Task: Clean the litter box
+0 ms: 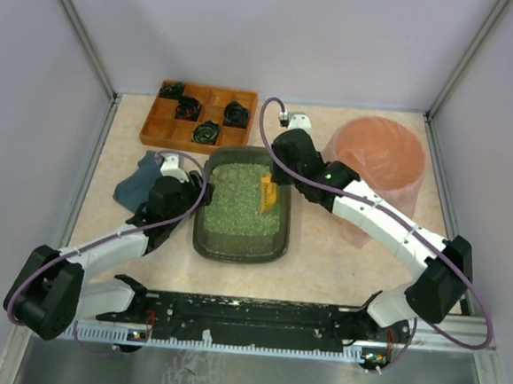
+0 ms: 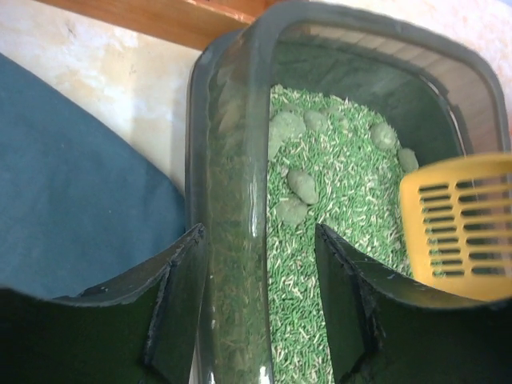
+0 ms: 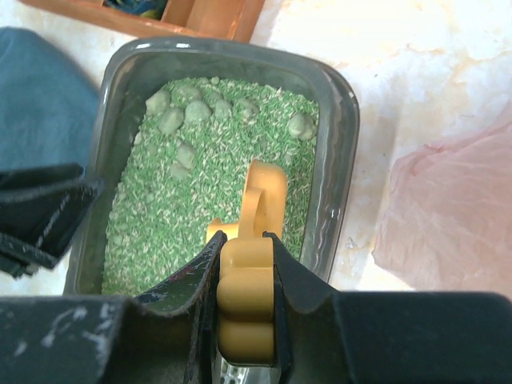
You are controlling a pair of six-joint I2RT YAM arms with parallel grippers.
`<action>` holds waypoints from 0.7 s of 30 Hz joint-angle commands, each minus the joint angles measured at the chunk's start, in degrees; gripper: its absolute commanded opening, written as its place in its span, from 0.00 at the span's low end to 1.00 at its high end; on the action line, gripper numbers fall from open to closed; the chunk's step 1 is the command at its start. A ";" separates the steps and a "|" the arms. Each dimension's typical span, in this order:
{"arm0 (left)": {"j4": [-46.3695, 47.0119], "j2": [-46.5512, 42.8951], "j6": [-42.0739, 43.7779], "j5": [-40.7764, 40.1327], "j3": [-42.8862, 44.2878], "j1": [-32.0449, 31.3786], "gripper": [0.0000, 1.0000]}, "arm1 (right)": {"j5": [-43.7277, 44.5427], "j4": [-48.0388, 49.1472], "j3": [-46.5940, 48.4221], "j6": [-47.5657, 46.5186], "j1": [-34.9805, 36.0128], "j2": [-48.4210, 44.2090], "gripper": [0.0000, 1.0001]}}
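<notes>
The dark grey-green litter box (image 1: 238, 255) sits mid-table, filled with green granular litter. Several grey-green clumps (image 3: 184, 112) lie at its far end and also show in the left wrist view (image 2: 300, 188). My left gripper (image 1: 199, 192) is open and straddles the box's left rim (image 2: 232, 200), one finger outside and one inside above the litter. My right gripper (image 1: 275, 186) is shut on the handle of a yellow slotted scoop (image 3: 248, 296). The scoop's head (image 2: 460, 228) is held above the litter by the right wall (image 3: 340, 160).
A blue cloth (image 1: 137, 187) lies left of the box, beside my left arm. An orange-brown wooden compartment tray (image 1: 169, 123) with dark items stands behind it. A pink bag-lined bin (image 1: 379, 157) stands at the right. A black rail (image 1: 246, 320) runs along the near edge.
</notes>
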 commanded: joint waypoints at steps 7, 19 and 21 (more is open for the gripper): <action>3.00 -0.57 4.52 3.95 -0.53 -0.77 0.52 | 3.51 -9.47 17.03 -1.83 -0.71 11.85 0.00; -0.50 2.67 4.76 2.35 2.34 -0.82 0.52 | 19.48 -23.14 36.31 -3.18 4.32 26.89 0.00; -0.76 2.82 4.79 2.05 2.54 -0.86 0.52 | 22.68 -26.52 40.16 -2.36 5.36 29.83 0.00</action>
